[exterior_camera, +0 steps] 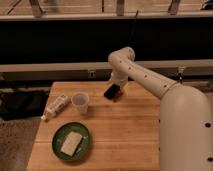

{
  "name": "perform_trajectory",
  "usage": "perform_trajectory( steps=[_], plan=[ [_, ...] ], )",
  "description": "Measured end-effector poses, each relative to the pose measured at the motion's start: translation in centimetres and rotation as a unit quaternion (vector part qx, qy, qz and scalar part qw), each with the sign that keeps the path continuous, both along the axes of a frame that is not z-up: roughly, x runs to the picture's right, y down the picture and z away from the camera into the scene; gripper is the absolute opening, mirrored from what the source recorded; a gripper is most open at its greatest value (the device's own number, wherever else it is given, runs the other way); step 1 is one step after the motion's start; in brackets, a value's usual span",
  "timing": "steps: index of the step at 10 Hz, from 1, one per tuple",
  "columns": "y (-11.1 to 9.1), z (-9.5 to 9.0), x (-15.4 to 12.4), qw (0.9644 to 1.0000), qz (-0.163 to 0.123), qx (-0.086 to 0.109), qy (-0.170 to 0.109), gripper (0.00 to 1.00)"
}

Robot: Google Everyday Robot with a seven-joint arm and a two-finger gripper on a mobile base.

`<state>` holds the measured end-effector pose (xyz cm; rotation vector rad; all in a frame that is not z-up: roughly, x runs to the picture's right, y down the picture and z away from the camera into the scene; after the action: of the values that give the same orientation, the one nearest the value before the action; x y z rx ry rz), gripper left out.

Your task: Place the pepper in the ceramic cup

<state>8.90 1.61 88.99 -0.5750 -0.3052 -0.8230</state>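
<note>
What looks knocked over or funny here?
The white tube lies on its side at the wooden table's left edge. The whitish cup stands upright. The gripper hangs by the black flat object at the back.

The ceramic cup is small, plain and whitish, tapering slightly toward its base, with no handle showing. It stands upright, round rim up, on the wooden surface, left of the frame's centre. The pepper cannot be made out with any certainty. The gripper sits low over the rear of the surface, just right of centre, apart from the cup.
</note>
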Motion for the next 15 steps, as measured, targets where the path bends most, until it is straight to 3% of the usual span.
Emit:
perform_trajectory(
  steps=[3, 7, 11, 15],
  plan=[
    [0.4, 1.7, 2.6, 0.9998, 0.017, 0.004, 0.007, 0.8],
    [0.8, 2.3, 7.7, 0.9982, 0.044, 0.004, 0.04, 0.8],
    [2.1, 4.3, 8.6, 0.9967, 0.053, -0.014, 0.06, 0.8],
    [3.5, 6.4, 7.9, 0.9965, 0.049, -0.037, 0.057, 0.8]
  ],
)
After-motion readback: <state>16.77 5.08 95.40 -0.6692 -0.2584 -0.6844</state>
